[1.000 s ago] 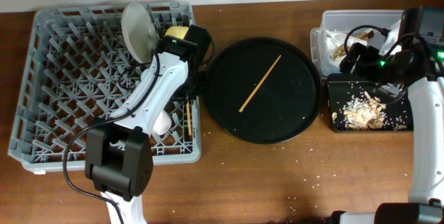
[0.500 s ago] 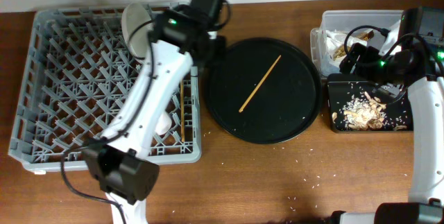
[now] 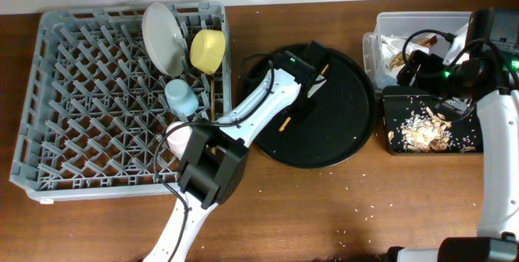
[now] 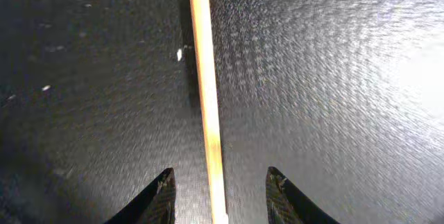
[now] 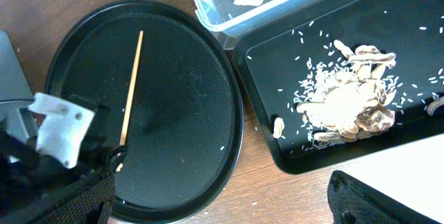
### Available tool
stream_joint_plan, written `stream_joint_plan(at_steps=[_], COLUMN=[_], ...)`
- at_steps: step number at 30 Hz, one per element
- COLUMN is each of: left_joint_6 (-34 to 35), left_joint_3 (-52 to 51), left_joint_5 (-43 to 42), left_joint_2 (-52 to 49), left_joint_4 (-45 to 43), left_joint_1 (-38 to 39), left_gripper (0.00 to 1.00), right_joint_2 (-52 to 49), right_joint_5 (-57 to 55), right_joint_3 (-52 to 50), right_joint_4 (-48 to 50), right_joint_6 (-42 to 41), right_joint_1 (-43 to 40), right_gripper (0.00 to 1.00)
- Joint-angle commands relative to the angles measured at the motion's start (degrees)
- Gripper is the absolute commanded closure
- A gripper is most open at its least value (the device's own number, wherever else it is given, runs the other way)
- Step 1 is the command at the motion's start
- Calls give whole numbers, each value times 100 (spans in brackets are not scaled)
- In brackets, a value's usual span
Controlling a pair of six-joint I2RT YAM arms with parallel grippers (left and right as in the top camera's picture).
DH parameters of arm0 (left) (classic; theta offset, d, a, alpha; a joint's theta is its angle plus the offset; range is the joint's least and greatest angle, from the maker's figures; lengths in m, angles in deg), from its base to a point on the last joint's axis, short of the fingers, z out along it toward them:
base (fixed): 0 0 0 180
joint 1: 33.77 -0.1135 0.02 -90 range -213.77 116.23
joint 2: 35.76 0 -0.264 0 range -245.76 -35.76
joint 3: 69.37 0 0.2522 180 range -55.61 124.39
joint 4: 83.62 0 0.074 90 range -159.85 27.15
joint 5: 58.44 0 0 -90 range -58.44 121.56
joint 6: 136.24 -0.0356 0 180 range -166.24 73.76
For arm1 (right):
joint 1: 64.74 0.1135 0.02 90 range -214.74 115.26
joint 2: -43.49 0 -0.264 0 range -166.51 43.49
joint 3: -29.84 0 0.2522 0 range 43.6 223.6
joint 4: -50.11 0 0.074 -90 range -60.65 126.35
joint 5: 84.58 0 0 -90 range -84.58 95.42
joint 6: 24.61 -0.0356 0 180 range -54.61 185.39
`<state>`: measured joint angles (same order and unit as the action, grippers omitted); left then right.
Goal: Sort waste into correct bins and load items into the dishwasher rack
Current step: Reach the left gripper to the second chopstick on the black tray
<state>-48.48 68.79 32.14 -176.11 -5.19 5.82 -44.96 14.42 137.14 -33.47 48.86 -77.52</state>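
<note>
My left gripper (image 3: 303, 93) is open, low over the large round black tray (image 3: 340, 136). Its fingers (image 4: 219, 172) straddle a wooden chopstick (image 4: 205, 78) lying on that tray, also seen overhead (image 3: 285, 122) and in the right wrist view (image 5: 132, 85). The grey dishwasher rack (image 3: 89, 108) holds the white plate (image 3: 162, 36), yellow bowl (image 3: 208, 49), light-blue cup (image 3: 180, 96), pink cup (image 3: 178, 136) and what looks like a second chopstick (image 3: 212, 104). My right gripper (image 3: 418, 61) is open and empty (image 5: 222, 200), above the bins.
The clear tub (image 3: 381, 31) at the back right holds white napkins (image 3: 397, 45). The shallow black tray (image 3: 393, 100) in front of it holds tan food scraps (image 3: 426, 128), also in the right wrist view (image 5: 347, 99). Crumbs dot the wooden table.
My left arm has swung from the rack's back right corner to the round black tray and come down around the chopstick. The right arm has not moved.
</note>
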Motion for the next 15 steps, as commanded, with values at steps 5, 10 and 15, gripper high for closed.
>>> stream_joint_plan(at_steps=[5,10,15], left_joint_6=[-131,-131,-129], left_joint_3=[15,13,13], left_joint_5=[-131,-133,-492], left_joint_2=[-310,-313,-323], left_joint_4=[-179,-323,-321], left_joint_1=[15,17,17], left_gripper=[60,71,77], right_joint_2=[-15,-15,-15], right_joint_5=[-68,-68,-68], right_joint_3=[9,9,9], right_joint_4=[15,15,15], right_joint_6=[-42,-42,-42], right_joint_1=[-22,-22,-22], right_gripper=[2,2,2])
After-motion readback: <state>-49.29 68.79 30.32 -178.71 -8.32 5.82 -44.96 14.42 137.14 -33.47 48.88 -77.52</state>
